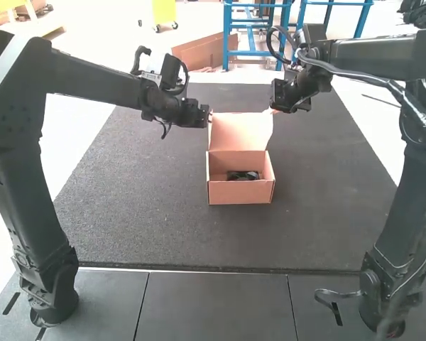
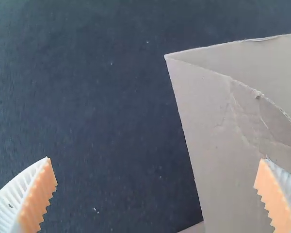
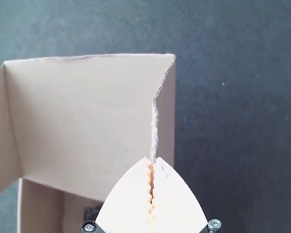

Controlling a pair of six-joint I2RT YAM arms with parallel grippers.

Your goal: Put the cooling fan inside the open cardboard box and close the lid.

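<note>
Our right gripper (image 3: 152,167) is clamped on the lid (image 1: 240,131) at its side flap; left gripper (image 1: 203,117) apart, beside the other edge. The fan (image 1: 243,175) sits inside the box (image 1: 240,190). We should swing the lid forward evenly, tucking flaps in.

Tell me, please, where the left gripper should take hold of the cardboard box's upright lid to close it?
Likely the upper left corner of the lid, the left gripper coming from the left, open fingers straddling the sheet. The lid stands upright, hinged at the rear of the cardboard box, so its top gives most leverage; the right gripper pinches the right edge.
</note>
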